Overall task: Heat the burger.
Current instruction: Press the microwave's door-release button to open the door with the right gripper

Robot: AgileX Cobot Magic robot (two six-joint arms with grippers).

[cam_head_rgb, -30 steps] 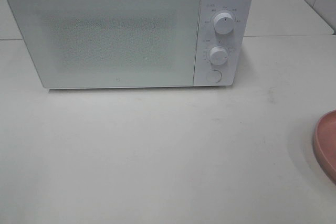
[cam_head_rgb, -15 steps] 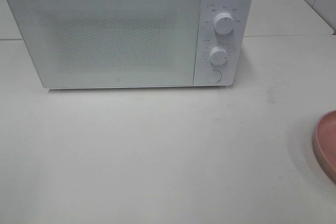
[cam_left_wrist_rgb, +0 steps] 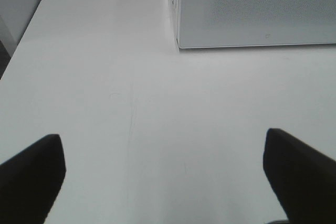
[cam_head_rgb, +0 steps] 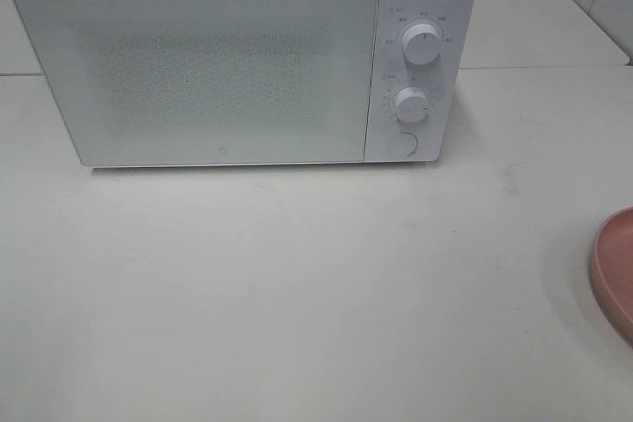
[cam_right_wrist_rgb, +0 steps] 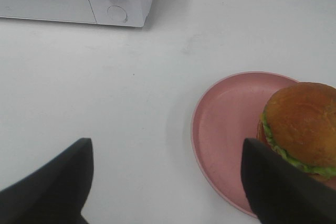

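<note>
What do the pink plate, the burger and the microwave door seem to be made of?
Pink plate: probably matte plastic or melamine; even colour, no sharp glints.
Burger: bun glossy and very uniform, perhaps a plastic model; real bread is not excluded.
Microwave door: smooth pale panel with fine dot mesh, likely glass or plastic over perforated metal.

Glossy bun on the burger (cam_right_wrist_rgb: 302, 127), matt pink plate (cam_right_wrist_rgb: 226, 124), smooth white table (cam_head_rgb: 297, 294).
</note>
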